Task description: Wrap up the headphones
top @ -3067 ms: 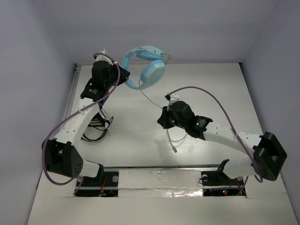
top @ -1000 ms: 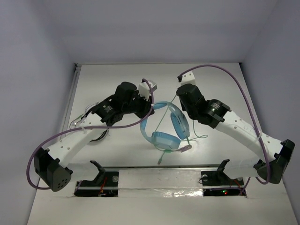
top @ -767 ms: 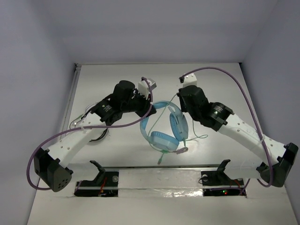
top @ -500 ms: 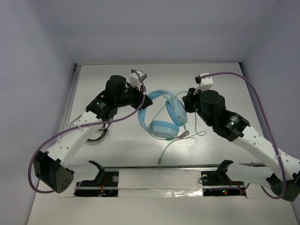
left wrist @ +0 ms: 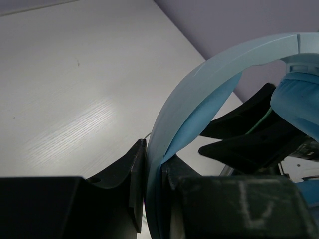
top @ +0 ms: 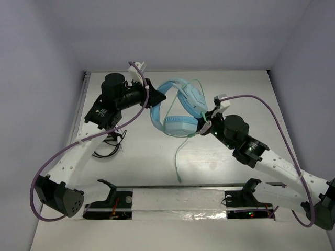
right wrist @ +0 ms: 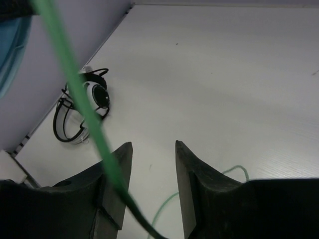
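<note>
The light blue headphones (top: 180,125) hang above the table at mid-back. My left gripper (top: 155,97) is shut on their headband (left wrist: 209,74), which runs up between the jaws of this same gripper (left wrist: 153,149). Their thin pale green cable (top: 179,157) drops from the ear cups to the table. My right gripper (top: 204,125) sits just right of the lower ear cup. In the right wrist view that gripper (right wrist: 153,147) is open; the cable (right wrist: 75,84) crosses in front of its left finger and is not pinched.
A black-and-white pair of headphones (top: 107,144) lies on the table at the left, and the right wrist view shows that pair (right wrist: 82,112) too. Purple robot cables (top: 261,102) arc over both arms. A metal rail (top: 178,186) runs along the near edge.
My left gripper has carried the headphones up. My right gripper has opened, let go of the cable and drawn back to the right.
</note>
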Available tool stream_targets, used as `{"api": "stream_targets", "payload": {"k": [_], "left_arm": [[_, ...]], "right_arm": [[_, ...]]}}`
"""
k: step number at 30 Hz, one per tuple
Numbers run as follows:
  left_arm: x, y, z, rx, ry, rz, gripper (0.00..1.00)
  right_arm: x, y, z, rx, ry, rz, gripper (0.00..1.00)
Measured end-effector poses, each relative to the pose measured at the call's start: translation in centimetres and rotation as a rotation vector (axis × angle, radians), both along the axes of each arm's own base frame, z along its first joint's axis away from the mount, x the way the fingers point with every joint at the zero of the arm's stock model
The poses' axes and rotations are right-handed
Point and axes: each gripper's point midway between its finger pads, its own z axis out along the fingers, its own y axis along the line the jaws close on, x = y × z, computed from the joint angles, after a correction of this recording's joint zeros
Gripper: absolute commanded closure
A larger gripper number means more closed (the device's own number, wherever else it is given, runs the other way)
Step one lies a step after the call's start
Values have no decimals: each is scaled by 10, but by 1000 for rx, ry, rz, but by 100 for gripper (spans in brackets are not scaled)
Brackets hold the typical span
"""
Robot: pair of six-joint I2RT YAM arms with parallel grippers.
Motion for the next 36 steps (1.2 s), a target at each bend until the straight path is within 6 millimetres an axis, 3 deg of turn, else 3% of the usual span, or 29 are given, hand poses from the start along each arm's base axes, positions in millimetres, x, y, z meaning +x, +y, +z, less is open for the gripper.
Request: {"api": "stream_targets", "payload": {"k": [5,11,19,28,36], "left_arm": [[2,3,27,-93,-1,-12,100],[3,9,66,-167,-41,2,100],[0,11,97,-218,-81,4,100],[-2,18,129,-256,-133,29,100],[2,17,132,-267,-119,32,100]], "right_arm": [[1,5,-17,46,-15,31,41],[18,6,-47,51,2,27,26],[38,15,-72,50,22,41,26],[41,28,-91,82,41,87,28],[43,42,-128,77,119,124,30]]}}
